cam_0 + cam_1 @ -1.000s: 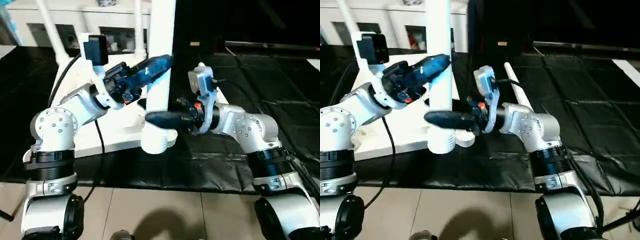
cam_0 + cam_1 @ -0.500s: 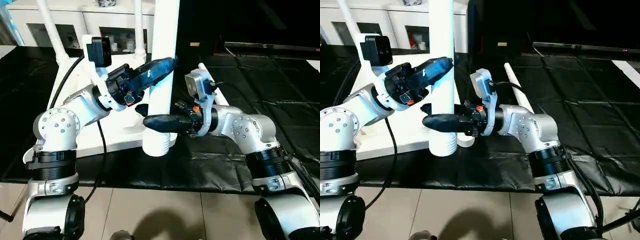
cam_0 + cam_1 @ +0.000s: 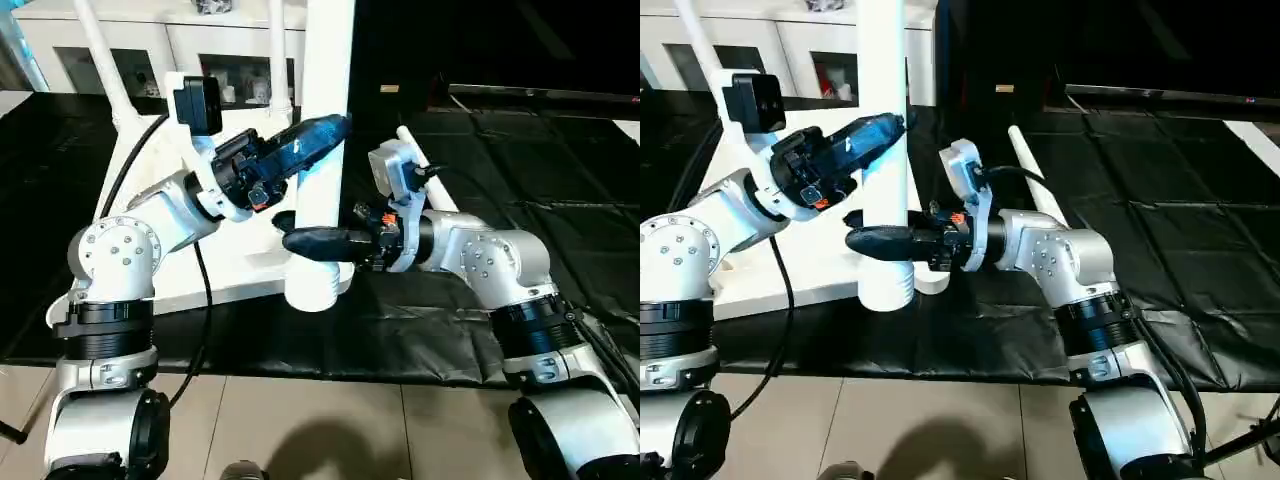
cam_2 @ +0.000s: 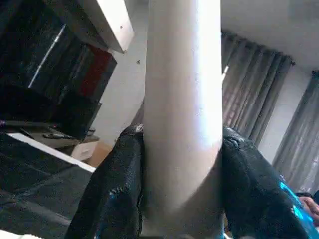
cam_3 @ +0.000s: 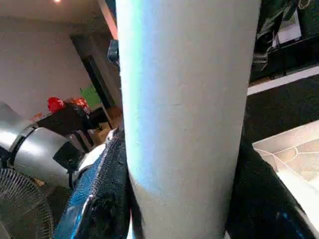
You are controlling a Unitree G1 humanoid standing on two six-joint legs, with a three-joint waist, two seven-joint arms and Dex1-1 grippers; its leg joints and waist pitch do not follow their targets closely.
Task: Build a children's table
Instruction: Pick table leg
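A long white leg [image 3: 326,60] stands upright in front of me, its ribbed lower end [image 3: 312,290] beside the near right corner socket [image 3: 931,282] of the white table top [image 3: 225,255]. The top lies underside up on the black mat. My left gripper [image 3: 325,135] is shut on the leg higher up, its fingers [image 4: 112,194] on both sides of the tube [image 4: 182,99]. Lower down, my right gripper [image 3: 315,240] is shut on the same leg [image 5: 184,99]. Two other legs [image 3: 100,50] [image 3: 276,50] rise from the far corners.
One more white leg [image 3: 1036,178] lies on the black mat [image 3: 530,170] to the right, behind my right forearm. A white cabinet [image 3: 130,40] stands at the back left. Tiled floor [image 3: 320,430] begins at the mat's near edge.
Both grippers keep their hold on the upright leg. The leg and my right gripper have shifted only slightly, and the view itself has stayed still.
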